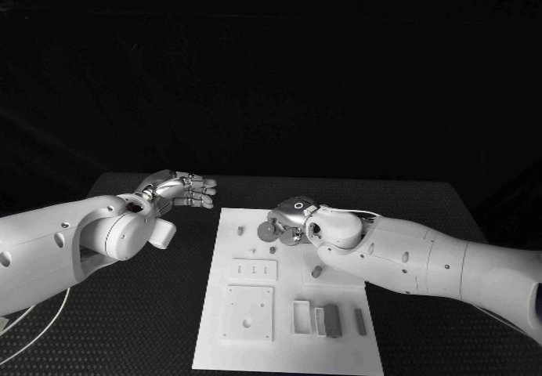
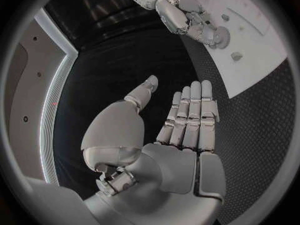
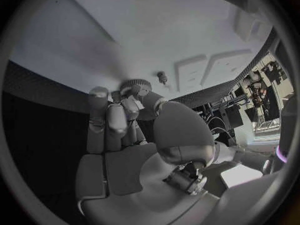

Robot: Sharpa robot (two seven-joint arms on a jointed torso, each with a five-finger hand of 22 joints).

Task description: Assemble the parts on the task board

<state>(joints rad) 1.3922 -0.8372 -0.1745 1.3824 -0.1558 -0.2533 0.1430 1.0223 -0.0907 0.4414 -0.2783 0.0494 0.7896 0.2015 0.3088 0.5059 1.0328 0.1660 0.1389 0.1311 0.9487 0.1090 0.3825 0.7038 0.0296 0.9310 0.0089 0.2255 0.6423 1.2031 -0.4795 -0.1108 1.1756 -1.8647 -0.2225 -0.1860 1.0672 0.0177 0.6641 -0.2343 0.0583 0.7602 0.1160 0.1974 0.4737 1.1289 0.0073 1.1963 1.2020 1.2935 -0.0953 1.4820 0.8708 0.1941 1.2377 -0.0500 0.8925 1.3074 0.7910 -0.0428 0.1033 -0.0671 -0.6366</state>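
The white task board (image 1: 339, 356) lies in the middle of the table. My right hand (image 1: 294, 218) is over the board's far end and pinches a round grey toothed part (image 1: 269, 231) at its fingertips; the right wrist view shows this toothed part (image 3: 134, 86) between thumb and fingers (image 3: 100, 110), just above the board (image 3: 94, 40). A small peg (image 3: 162, 77) stands on the board close by. My left hand (image 1: 181, 190) hovers off the board's far left corner, with fingers (image 2: 190, 115) straight and close together and nothing in them.
Several grey pieces lie on the board: a peg (image 1: 240, 229), a small stud (image 1: 272, 250), an oval piece (image 1: 316, 271) and two lying blocks (image 1: 330, 319) near the front. Two raised square plates (image 1: 248, 312) sit at the board's left. Black table mat (image 1: 135, 329) surrounds it.
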